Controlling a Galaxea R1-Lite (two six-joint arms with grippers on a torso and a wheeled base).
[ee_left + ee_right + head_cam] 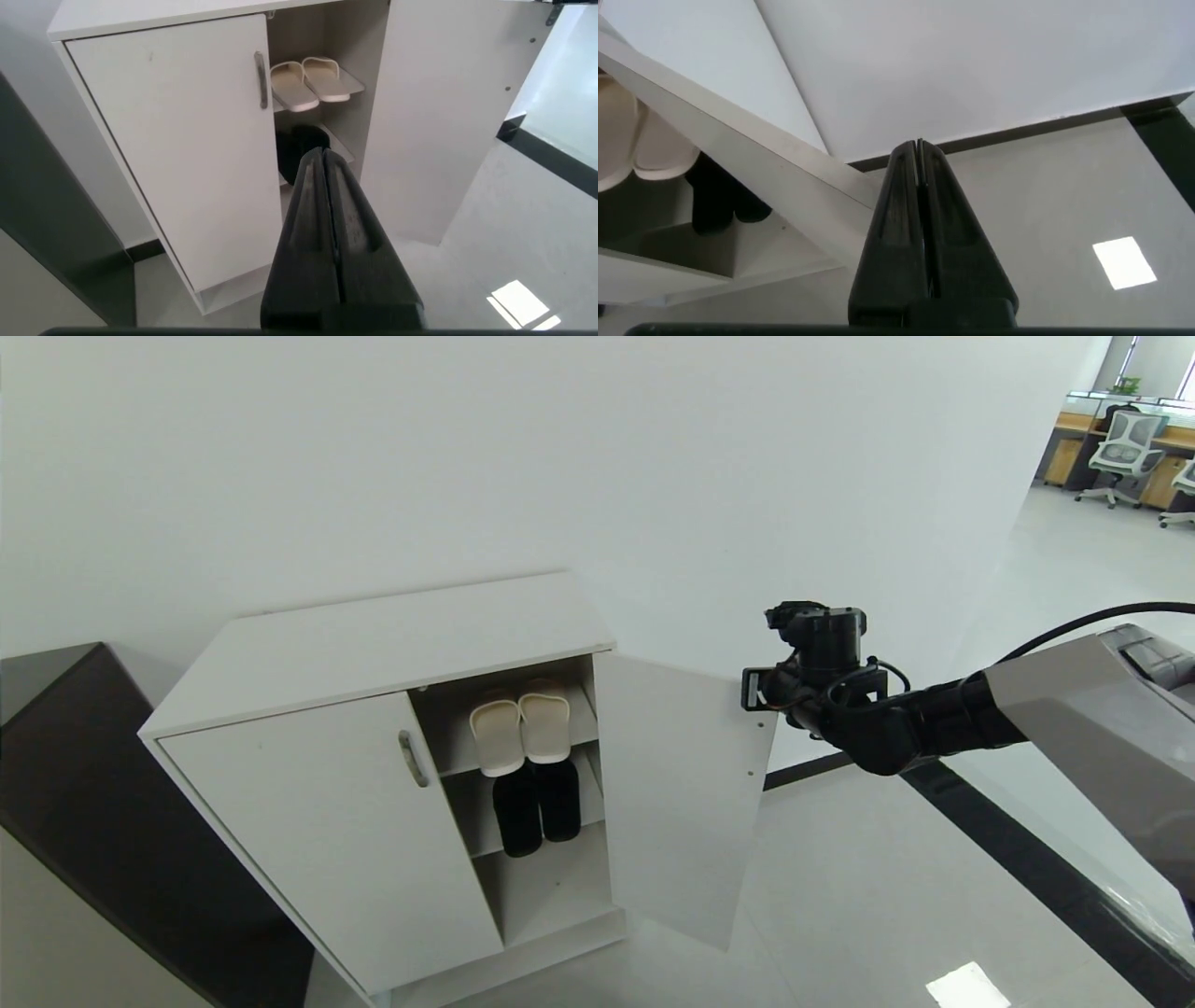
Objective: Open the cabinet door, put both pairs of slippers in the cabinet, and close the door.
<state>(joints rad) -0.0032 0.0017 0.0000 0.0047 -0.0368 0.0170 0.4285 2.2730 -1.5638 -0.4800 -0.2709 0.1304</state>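
Here the white cabinet [373, 644] stands against a pale wall [560, 457] on a glossy light floor [840, 896]. Its left door [327, 840] is closed and carries a vertical metal handle [412, 758] near its inner edge. The right door [686, 793] is swung wide open, so the right-hand compartment is exposed.

Both pairs of slippers are inside this compartment. The white slippers [520, 733] lie side by side on the top shelf [583, 714], and their ends project past the shelf's front edge. The black slippers [537, 812] lie side by side on the middle shelf [592, 812], directly below the white pair.

The right gripper [752, 690] is level with the upper part of the right door, at that door's free outer edge. In the right wrist view its fingers are pressed together with no gap and nothing between them. Whether they touch the door cannot be told. The left gripper [325, 154] is likewise closed on nothing, its fingers meeting along a thin seam. It is held well back from the cabinet and points toward the open compartment.

A dark panel [84, 775] stands just beside the cabinet on the robot's left. A black stripe [1018, 859] crosses the floor on the right, near a bright patch [966, 987]. Office chairs [1125, 448] stand far off in the room beyond.
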